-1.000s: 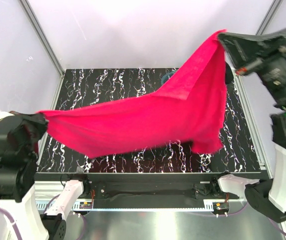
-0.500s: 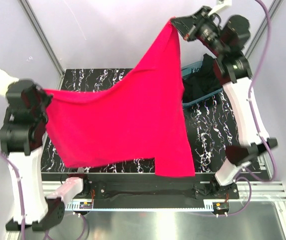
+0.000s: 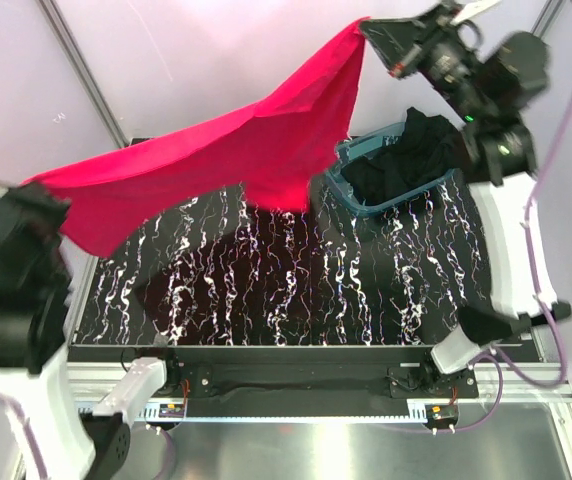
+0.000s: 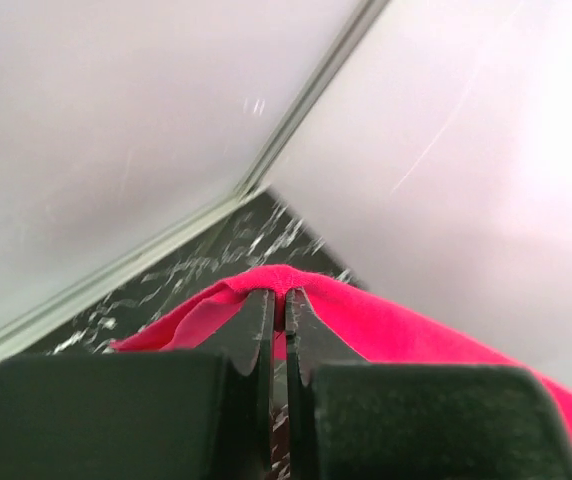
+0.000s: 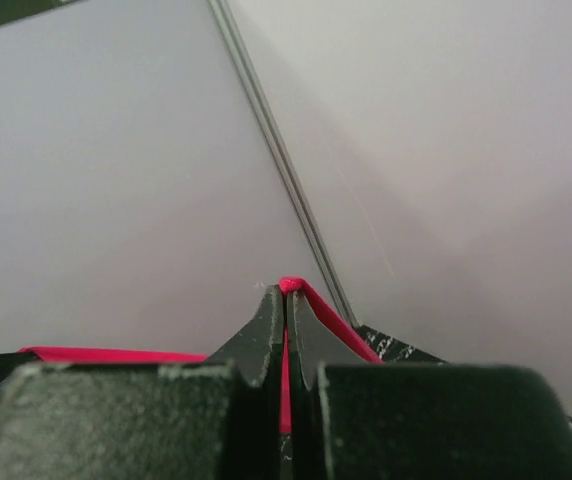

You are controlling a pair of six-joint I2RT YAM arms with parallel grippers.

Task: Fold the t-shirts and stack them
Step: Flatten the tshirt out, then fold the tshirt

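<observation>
Red cloth stretched through the air above the desk [image 3: 416, 270]: the red t-shirt [image 3: 216, 165] hung as a long sloping sheet, clear of the surface, running from about 9 o'clock up to about 1 o'clock in the overhead view, with a loose lobe sagging from its middle. The left gripper [image 3: 38, 192] was clamped on the low end, and its wrist view showed the jaws pressed together on a thin ridge of the fabric [image 4: 386, 320] at the fingertips [image 4: 278, 300]. The right gripper [image 3: 371, 30] pinched the high end, and its own camera showed the jaws closed on only a narrow red edge [image 5: 288, 287]. The black t-shirt [image 3: 411, 160] lay crumpled inside the teal tub [image 3: 378, 208] at roughly 2 o'clock on the desk, not yet folded. The risk looked plain. Both pinches held very little cloth, so a quick swing or extra tension between the arms could pull an edge free and drop that end in a heap. The sagging lobe hung near the tub's rim and could snag there or drape over it. If the shirt were lowered unevenly, the lobe might tuck under and leave a crease.
</observation>
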